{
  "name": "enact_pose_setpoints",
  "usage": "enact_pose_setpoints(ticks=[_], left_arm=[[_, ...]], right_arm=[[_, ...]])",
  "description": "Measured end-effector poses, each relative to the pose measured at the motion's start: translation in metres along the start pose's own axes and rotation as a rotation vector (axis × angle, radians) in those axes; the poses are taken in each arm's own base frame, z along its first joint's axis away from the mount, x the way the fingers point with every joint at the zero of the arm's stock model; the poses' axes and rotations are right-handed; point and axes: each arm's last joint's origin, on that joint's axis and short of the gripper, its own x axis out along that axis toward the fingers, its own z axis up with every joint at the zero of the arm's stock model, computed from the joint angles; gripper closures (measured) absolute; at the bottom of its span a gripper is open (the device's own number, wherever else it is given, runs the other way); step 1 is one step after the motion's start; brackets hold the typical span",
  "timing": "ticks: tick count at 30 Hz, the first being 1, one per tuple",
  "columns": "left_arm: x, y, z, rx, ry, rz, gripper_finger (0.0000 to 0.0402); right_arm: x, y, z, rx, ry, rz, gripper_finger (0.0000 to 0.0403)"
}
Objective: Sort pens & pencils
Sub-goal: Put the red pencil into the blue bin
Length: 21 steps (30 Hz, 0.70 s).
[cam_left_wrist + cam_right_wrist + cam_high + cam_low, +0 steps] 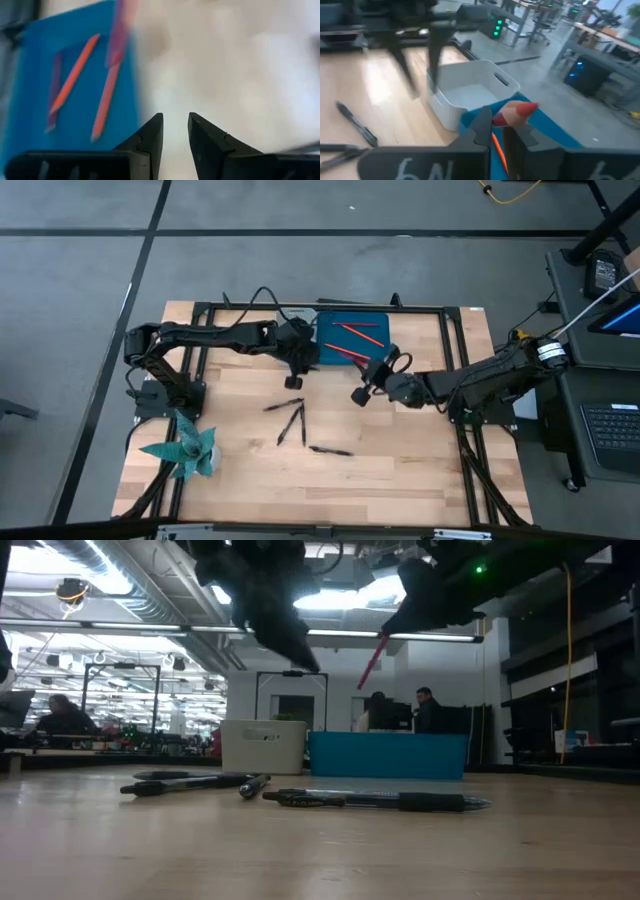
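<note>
Several black pens (297, 423) lie flat on the wooden table (400, 470), in front of the bins in the low view (370, 800). Two orange-red pencils (360, 332) lie in the blue tray (330, 325); the left wrist view shows them (75, 75). My right gripper (497, 122) is above the tray's near edge, shut on another pencil (517, 111). My left gripper (175, 125) hangs open and empty above the table beside the tray's left edge (297, 378). A white bin (470, 95) stands next to the tray. My right gripper pinches a red pencil between its two fingers (482, 125), close to the sharpened end. The red tip (527, 108) sticks out past the fingertips and the shaft (496, 146) runs back between them. The pencil (370, 660) is lifted clear and slants down below the gripper.
A teal potted plant (185, 448) sits at the table's near left. A black frame (200, 310) borders the table's far and side edges. People sit in the room beyond the far edge (425, 705). Bare wood lies toward the near edge.
</note>
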Motion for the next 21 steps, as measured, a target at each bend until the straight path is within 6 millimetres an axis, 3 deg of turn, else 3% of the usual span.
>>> enact_pose_setpoints(ticks=[5,12,16,21], left_arm=[[-0.002,-0.010,0.009,0.028,-0.144,-0.221,0.0317],[0.001,-0.011,0.011,0.045,-0.224,-0.221,0.0317],[0.006,-0.014,-0.003,0.021,-0.317,-0.175,0.0317],[-0.004,-0.020,-0.029,-0.033,-0.412,-0.122,0.0317]], right_arm=[[0.005,-0.017,0.008,0.036,-0.004,0.033,0.0380],[0.003,-0.030,0.014,0.029,-0.007,0.056,0.0380],[0.004,-0.033,0.012,0.014,0.016,0.058,0.0380],[0.006,-0.041,0.009,-0.005,0.057,0.060,0.0380]])
